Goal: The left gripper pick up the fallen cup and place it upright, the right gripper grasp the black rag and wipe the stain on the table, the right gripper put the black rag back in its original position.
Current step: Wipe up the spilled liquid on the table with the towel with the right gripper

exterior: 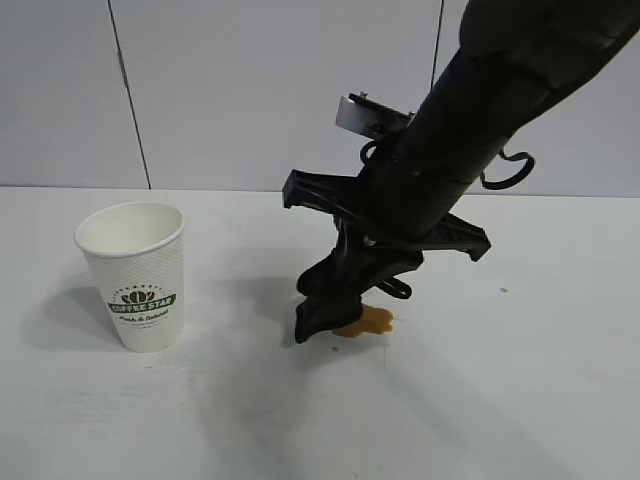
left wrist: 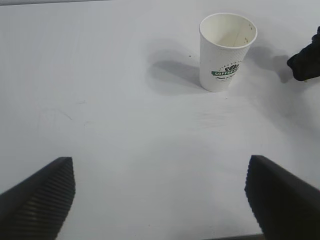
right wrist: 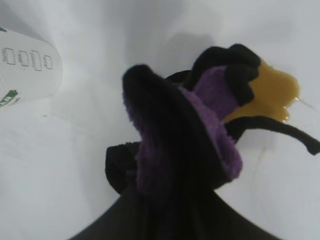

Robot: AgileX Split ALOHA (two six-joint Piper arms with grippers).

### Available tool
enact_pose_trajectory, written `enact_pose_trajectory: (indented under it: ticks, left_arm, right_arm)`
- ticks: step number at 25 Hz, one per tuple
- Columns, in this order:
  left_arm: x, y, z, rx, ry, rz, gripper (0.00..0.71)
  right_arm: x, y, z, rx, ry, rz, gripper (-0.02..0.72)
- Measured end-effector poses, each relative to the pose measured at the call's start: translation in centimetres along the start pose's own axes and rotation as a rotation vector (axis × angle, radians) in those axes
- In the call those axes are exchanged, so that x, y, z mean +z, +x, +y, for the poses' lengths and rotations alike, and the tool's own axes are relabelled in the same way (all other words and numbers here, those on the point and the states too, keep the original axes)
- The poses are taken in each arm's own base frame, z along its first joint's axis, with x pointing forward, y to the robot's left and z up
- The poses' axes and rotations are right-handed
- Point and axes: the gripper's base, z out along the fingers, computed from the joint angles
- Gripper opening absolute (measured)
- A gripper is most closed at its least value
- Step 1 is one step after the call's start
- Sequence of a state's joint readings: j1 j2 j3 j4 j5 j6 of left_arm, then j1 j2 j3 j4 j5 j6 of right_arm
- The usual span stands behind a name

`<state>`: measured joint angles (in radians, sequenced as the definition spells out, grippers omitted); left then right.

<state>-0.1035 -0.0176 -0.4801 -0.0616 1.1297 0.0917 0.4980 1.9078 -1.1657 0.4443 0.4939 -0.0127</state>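
Under right gripper (exterior: 322, 318), black rag (right wrist: 200, 125) clamped, touching stain (exterior: 366, 321); cup (exterior: 137, 274) upright

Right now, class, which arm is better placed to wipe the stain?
The right. Its gripper already holds the rag at the stain. The left gripper is open and empty, in front and to the left of the upright cup.

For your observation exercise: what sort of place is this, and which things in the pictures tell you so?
Probably a robot test bench or lab, not a café. A bare white table stands against plain grey wall panels, the right gripper presses a rag at a stain, and a lone cup stands as a prop.
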Motion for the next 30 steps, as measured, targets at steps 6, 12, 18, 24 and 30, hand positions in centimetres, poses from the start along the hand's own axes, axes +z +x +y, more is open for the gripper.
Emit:
enact_pose_trajectory:
  ticks: [6,12,18,24,30]
  left_arm:
    - [0.0,0.0,0.0,0.0,0.0,0.0,0.663]
    - [0.0,0.0,0.0,0.0,0.0,0.0,0.663]
    - [0.0,0.0,0.0,0.0,0.0,0.0,0.663]
    - [0.0,0.0,0.0,0.0,0.0,0.0,0.663]
    - [0.0,0.0,0.0,-0.001,0.0,0.0,0.663]
  right_arm:
    - [4.0,1.3,-1.3,0.035,0.042,0.088,0.08]
    - [3.4,0.2,-2.1,0.038,0.048,0.109,0.08]
    - [1.8,-1.4,-6.8,0.063,0.147,0.148,0.08]
    - [0.5,-1.8,-10.6,0.12,0.239,0.182,0.08]
    - [1.2,-1.4,-8.1,0.11,0.17,0.189,0.08]
